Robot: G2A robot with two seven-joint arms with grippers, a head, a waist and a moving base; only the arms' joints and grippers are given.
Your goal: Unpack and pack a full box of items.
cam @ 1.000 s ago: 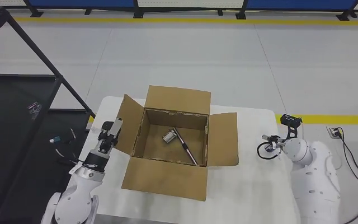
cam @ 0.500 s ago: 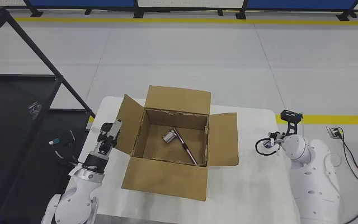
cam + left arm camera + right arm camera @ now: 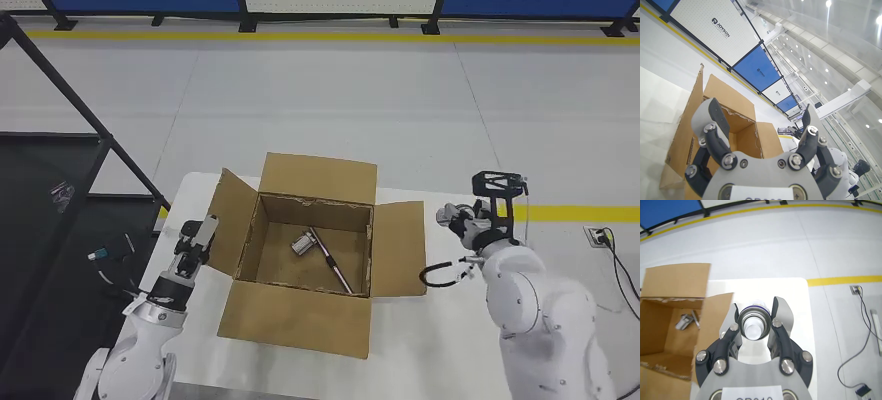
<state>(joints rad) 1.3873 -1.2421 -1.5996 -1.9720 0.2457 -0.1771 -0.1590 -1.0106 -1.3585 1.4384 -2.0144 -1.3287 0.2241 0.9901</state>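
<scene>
The right end effector [image 3: 755,308] is pinching a can [image 3: 754,321] across its body, one finger on each side. The can is a smooth, shiny metal cylinder with a purple band and a pale cap. The right wrist view shows it end-on, so its long axis runs straight out from the wrist toward the desk [image 3: 791,289].

In the top view this end effector [image 3: 455,218] sits right of centre, over the white desk just past the right flap of the box [image 3: 300,320]. The open cavity lies to its left, with that flap between them. If the can is meant for the box, the move would probably be a sideways carry to the left, clearing the flap's edge.

The box is plain brown cardboard with ragged, torn rims. On its floor lie a thin metal rod [image 3: 332,262], set diagonally, and a small grey metal part [image 3: 302,243] beside the rod's upper end.

The left end effector [image 3: 203,232] is spread and empty, left of centre by the box's left flap.
</scene>
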